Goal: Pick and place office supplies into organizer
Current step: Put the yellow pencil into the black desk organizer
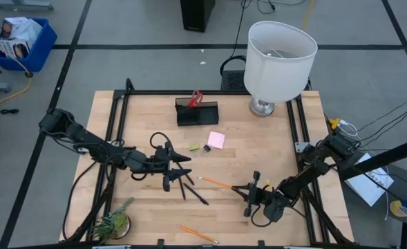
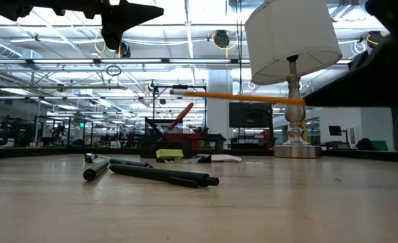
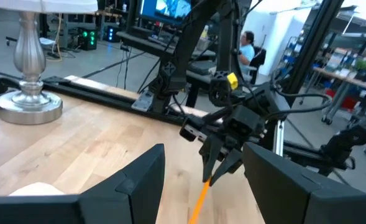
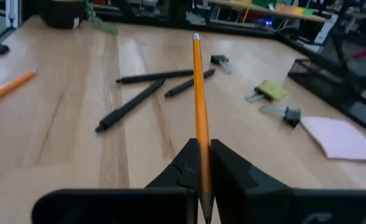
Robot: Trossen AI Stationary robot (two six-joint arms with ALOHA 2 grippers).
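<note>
My right gripper [image 1: 247, 190] is shut on an orange pencil [image 1: 218, 183], which hangs above the table's near middle. My left gripper [image 1: 187, 168] hovers open just left of the pencil's free end, higher than it and touching nothing. Black pens [image 1: 189, 187] lie flat on the wood below. The black organizer [image 1: 197, 113] stands at the far middle with red scissors [image 1: 196, 98] sticking up in it. In front of it lie a pink sticky pad [image 1: 215, 140], a yellow-green binder clip and small black clips [image 1: 206, 148]. A second orange pencil [image 1: 196, 234] lies near the front edge. My right gripper pinches the pencil's shaft [image 4: 201, 140] between its two fingers, near the pencil's right-hand end. The fingers come about level from the table's right and lie along the pencil. Its long free part [image 4: 197, 74] sticks out ahead toward the left. It hangs about level, clear of the table [image 2: 239, 96].
A white-shaded lamp [image 1: 279, 59] stands at the far right corner. A small green plant [image 1: 113, 223] sits at the near left corner. A black frame rail [image 1: 113, 159] runs along the table's sides. A person [image 3: 248, 43] sits in the room beyond the table.
</note>
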